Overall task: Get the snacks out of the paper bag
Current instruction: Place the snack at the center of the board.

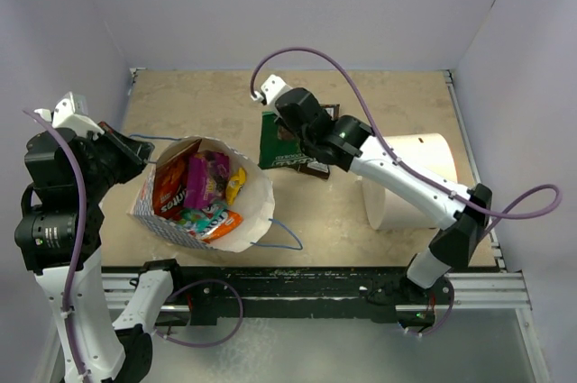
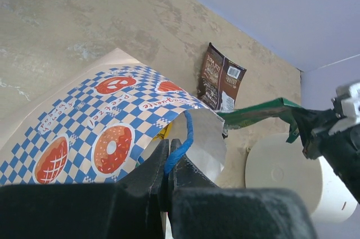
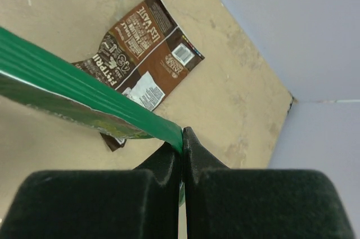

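Closest to my top camera is the metal rail [image 1: 315, 284] at the near edge, where my two arms are bolted. Past it lies a tan table [image 1: 397, 95]. Pale lilac walls [image 1: 297, 4] close it in on three sides.

On the table I count one paper bag [image 1: 255, 203], one white cylinder [image 1: 410, 167] and two packets outside the bag. The bag sits on the left part of the table. It is white with blue checks and round orange pictures. Its mouth gapes toward the top camera. It has two thin blue string handles. One handle [image 1: 284, 237] lies loose on the table at the bag's right side. The other handle [image 2: 183, 138] is pinched tight in my left gripper [image 2: 169, 163], at the bag's left rim.

Inside the bag are the snacks [image 1: 203, 189], packed close together. I can see five: an orange one, a magenta-purple one, a yellow one, a teal one and one more orange one near the mouth. Some may be hidden under these.

My right gripper [image 3: 181, 138] is clamped on the edge of a green packet [image 3: 67, 93] and holds it up beyond the bag. A brown packet [image 3: 146, 48] lies flat on the table below it.

The cylinder lies on its side to the right, well apart from the bag. I cannot tell if anything is in it.
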Robot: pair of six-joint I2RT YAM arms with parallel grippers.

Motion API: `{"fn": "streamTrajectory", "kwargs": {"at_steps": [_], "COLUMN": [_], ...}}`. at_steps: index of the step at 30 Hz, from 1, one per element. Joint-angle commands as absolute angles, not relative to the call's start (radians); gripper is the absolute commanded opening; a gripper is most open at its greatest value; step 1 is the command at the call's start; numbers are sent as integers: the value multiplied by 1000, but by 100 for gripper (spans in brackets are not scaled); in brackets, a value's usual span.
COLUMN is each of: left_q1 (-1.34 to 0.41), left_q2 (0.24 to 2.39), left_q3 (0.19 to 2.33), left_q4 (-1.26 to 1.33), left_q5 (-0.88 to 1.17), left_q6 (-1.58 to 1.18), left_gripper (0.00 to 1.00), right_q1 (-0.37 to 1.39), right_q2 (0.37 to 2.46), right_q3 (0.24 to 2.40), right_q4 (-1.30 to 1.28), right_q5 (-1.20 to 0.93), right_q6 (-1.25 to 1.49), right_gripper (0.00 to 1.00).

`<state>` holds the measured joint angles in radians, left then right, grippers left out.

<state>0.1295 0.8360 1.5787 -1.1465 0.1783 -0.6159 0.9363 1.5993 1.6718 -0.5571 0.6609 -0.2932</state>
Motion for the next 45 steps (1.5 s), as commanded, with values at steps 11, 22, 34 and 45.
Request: {"fn": "streamTrajectory", "kwargs": {"at_steps": [11,22,34,45], "left_q1": [129,129,129,129], "left_q2": [853,864,861,878], "left_q3": [1646,1640,1638,1659], "left_q4": [-1150,-1141,-1159,-1195], "left_q5": [154,172,161,149], "left_q6": [-518,-527,-533,-525], "left_gripper": [0,0,0,0], "right_q1": [832,710,616,567], "right_q2": [1709,1814,1999,2180], "right_q3": [1798,1825,1984,2147], "right_q4": [-621,-563,-525,-532], "right_q5": [606,566,496,465], "right_q6": [-131,-157,-166,-143], "right_gripper": [0,0,0,0]}}
